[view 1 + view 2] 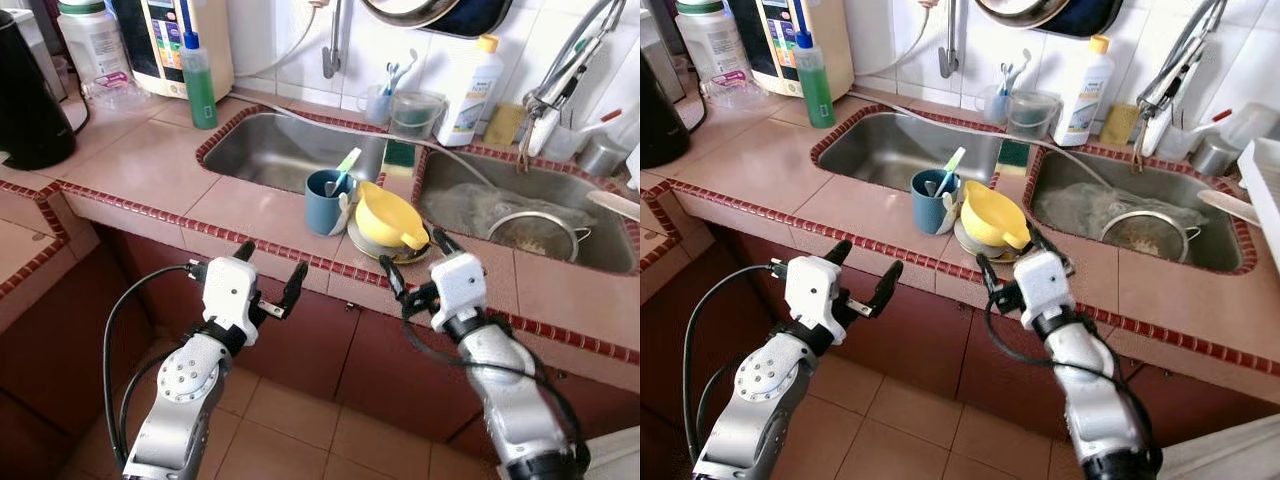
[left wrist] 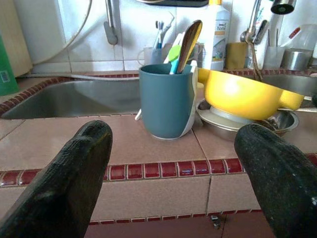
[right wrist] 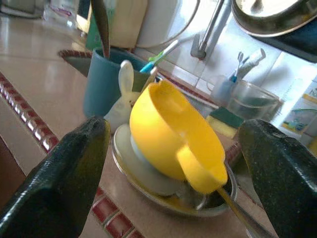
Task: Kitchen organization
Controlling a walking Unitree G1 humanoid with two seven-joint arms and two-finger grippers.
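Observation:
A blue cup (image 1: pixel 326 201) holding utensils stands on the tiled counter in front of the left sink. Beside it a yellow bowl (image 1: pixel 388 216) lies tilted on a stack of plates (image 1: pixel 392 250). My left gripper (image 1: pixel 270 274) hovers open in front of the counter edge, short of the cup (image 2: pixel 164 101). My right gripper (image 1: pixel 414 266) is open at the counter edge, its fingers (image 3: pixel 64 183) on either side of the yellow bowl (image 3: pixel 171 131) without touching it.
A left sink (image 1: pixel 280 150) and a right sink (image 1: pixel 590 225) holding a metal strainer (image 1: pixel 538 235) are behind the dishes. Along the back wall stand a green soap bottle (image 1: pixel 197 75), a white detergent bottle (image 1: pixel 470 92) and a black kettle (image 1: pixel 28 95). Below is a tiled floor.

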